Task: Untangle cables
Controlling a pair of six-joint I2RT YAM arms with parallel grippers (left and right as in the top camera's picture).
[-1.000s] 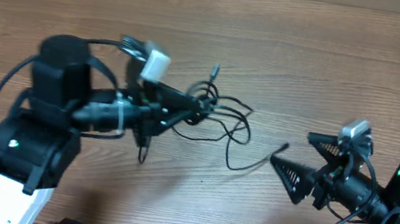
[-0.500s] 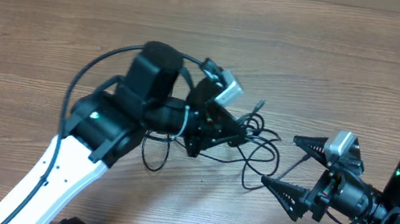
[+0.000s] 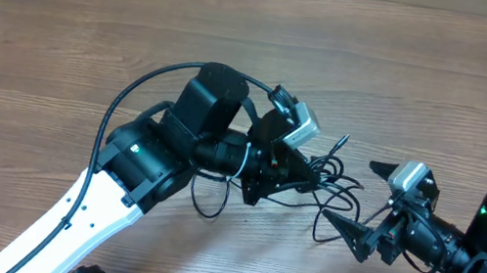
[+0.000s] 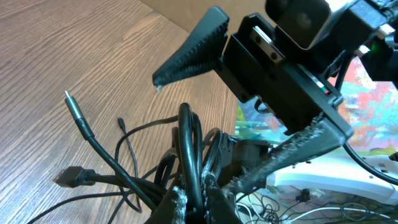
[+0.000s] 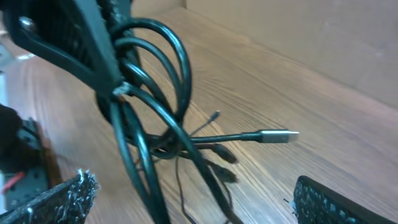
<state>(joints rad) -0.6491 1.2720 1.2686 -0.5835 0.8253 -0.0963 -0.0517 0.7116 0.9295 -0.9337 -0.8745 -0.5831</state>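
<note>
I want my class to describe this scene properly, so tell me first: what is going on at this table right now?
The left arm's pincer is shut on a knot of thin black cables. It holds the knot over the wooden table, with plug ends sticking out. The right pincer is open and faces the knot from close by, gripping nothing. The cables are not yet untangled.

Cables [image 3: 334,178] hang between left end effector [image 3: 300,174] and right end effector [image 3: 350,190]
</note>
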